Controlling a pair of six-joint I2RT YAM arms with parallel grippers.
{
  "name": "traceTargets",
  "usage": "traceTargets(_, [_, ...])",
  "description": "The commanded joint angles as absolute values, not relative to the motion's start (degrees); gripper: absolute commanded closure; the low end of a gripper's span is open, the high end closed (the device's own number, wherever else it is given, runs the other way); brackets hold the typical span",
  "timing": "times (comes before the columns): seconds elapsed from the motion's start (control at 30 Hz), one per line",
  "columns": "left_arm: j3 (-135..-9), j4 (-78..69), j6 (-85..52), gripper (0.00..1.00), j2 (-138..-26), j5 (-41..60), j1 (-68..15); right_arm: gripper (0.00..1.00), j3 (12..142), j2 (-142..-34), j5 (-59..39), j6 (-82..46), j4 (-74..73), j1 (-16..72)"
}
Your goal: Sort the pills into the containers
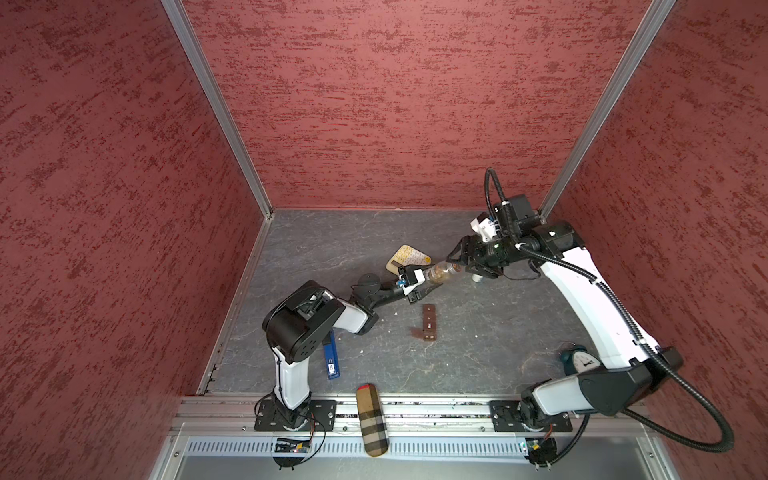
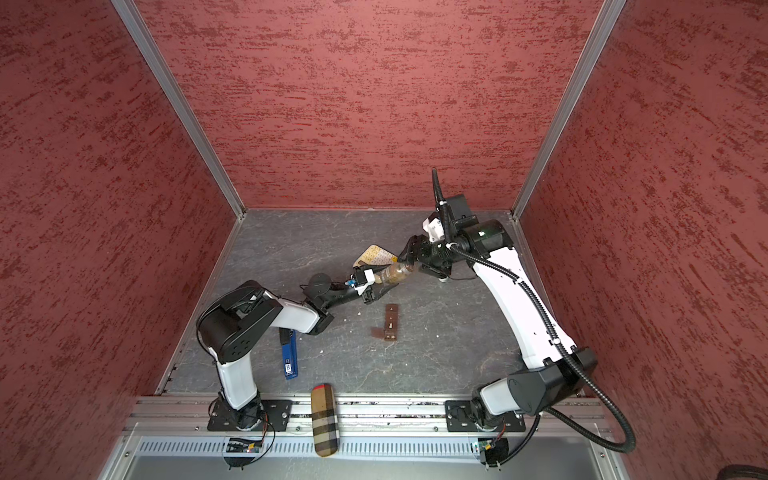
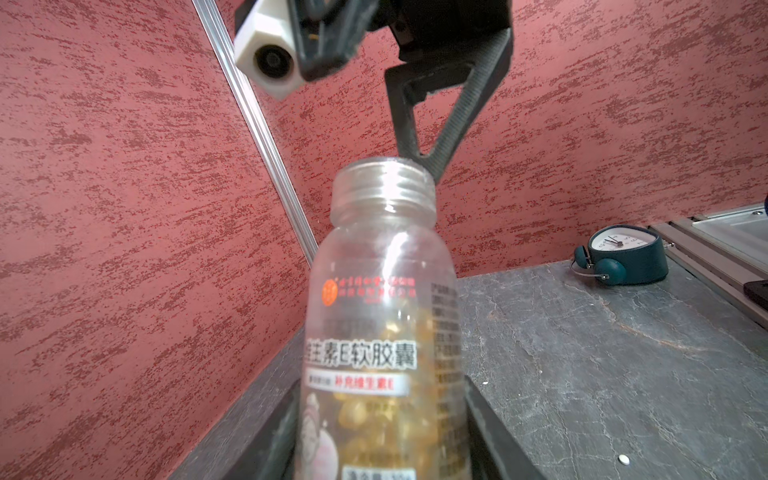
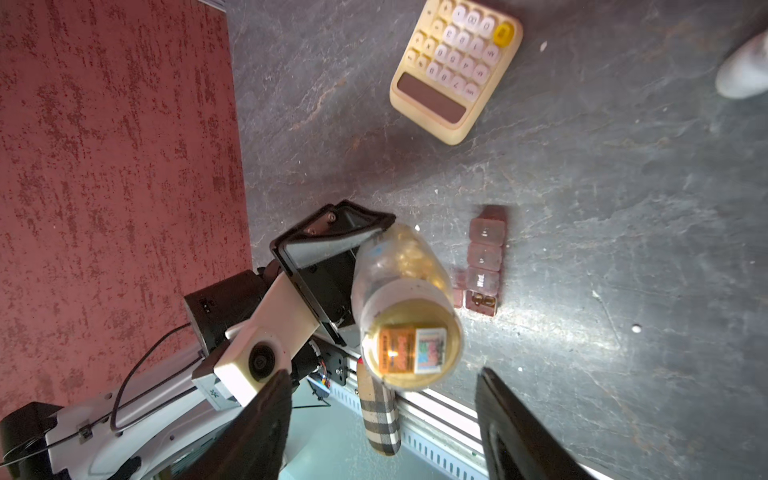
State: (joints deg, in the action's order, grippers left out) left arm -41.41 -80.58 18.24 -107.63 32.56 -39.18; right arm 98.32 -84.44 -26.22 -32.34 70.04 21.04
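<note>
A clear bottle of golden softgel capsules is gripped around its lower body by the left gripper and held above the desk, tilted towards the right arm. The cap is on the bottle. The right gripper is seen at the mouth of the bottle with its jaws spread wide and nothing between them. In the left wrist view one of its fingers lies just beside the rim of the cap.

The pill organizer, a dark brown strip of compartments, lies flat on the desk below the bottle in both top views, apart from both grippers. One lid at an end is folded open to the side, and something golden is seen in that compartment. A white pill lies loose on the desk, well apart from the organizer.

A cream calculator lies beyond the bottle, and a teal alarm clock stands near the right arm's base.
</note>
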Motion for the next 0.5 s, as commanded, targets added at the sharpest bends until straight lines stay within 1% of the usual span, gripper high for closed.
traceTargets(0.0, [-41.2, -80.9, 17.2, 1.0, -107.3, 32.7, -39.5, 0.29, 101.6, -87.5, -22.4, -30.4, 70.5, 20.5])
traceTargets(0.27, [-40.9, -80.9, 17.1, 1.0, -106.9, 32.7, -39.8, 0.29, 102.1, -90.1, -25.6, -30.1, 67.1, 20.6])
traceTargets(0.47, [-41.3, -80.9, 17.1, 1.0, -107.3, 32.4, -39.6, 0.3, 100.8, -88.9, -28.6, -30.1, 66.5, 21.1])
